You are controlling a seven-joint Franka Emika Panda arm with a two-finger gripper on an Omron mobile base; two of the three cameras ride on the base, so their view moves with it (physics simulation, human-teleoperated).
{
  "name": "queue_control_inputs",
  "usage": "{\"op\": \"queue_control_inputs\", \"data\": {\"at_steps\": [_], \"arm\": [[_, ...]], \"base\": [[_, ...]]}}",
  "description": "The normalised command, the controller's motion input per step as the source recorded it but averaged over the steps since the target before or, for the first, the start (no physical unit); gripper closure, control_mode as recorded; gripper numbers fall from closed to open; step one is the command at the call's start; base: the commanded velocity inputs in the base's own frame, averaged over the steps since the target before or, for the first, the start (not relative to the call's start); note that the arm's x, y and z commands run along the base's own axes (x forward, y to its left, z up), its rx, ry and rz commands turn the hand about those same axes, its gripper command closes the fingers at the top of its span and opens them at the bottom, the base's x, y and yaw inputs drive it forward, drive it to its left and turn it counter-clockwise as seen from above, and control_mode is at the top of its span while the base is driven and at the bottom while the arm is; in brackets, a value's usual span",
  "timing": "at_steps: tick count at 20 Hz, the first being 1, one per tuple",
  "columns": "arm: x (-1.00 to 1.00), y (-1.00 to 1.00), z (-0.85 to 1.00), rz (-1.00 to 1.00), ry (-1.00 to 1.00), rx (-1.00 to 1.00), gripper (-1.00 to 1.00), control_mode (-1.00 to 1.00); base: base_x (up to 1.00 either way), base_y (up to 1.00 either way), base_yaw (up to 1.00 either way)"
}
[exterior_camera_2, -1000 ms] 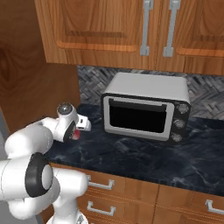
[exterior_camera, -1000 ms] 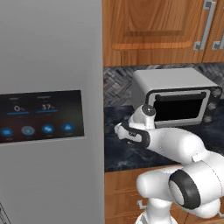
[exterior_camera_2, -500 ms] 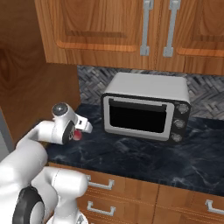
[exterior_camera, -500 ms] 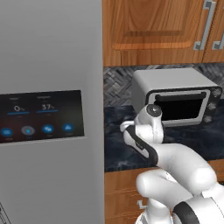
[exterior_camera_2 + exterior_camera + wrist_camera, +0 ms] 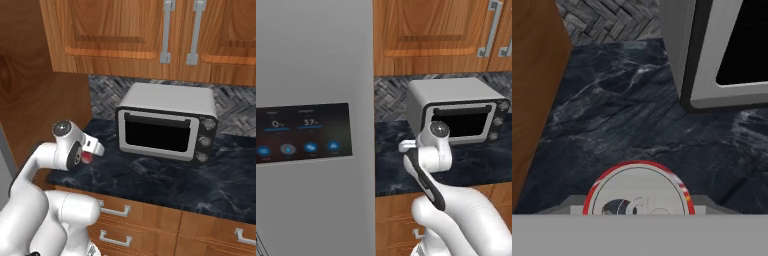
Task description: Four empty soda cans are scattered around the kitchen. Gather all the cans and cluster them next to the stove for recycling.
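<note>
A red soda can [image 5: 637,192] with a silvery top sits between the fingers of my gripper [image 5: 637,206], which is shut on it. In the right base view a bit of the red can [image 5: 86,158] peeks out under the white hand, where the gripper [image 5: 90,152] hangs over the left end of the dark counter. From the left base the wrist [image 5: 436,145] hides the can. The stove is out of view.
A silver toaster oven [image 5: 167,125] stands on the black marble counter [image 5: 165,185] just right of the hand. The grey fridge [image 5: 311,125] and a wooden side panel [image 5: 532,90] close off the left. Wooden cabinets [image 5: 140,35] hang above.
The arm has folded its elbow in, and the hand with the can has drifted a little toward the counter's front edge. The grip on the can looks the same.
</note>
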Motion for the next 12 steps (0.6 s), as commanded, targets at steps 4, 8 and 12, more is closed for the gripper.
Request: {"op": "queue_control_inputs", "data": {"at_steps": [4,8,12], "arm": [[-0.41,0.0,0.25,0.0,0.0,0.0,1.0,-1.0],[-0.43,0.02,0.25,0.04,0.0,0.0,1.0,-1.0],[-0.44,0.03,0.21,0.06,0.0,0.0,1.0,-1.0]], "base": [[0.0,0.0,0.0],[0.0,0.0,0.0],[0.0,0.0,0.0]]}}
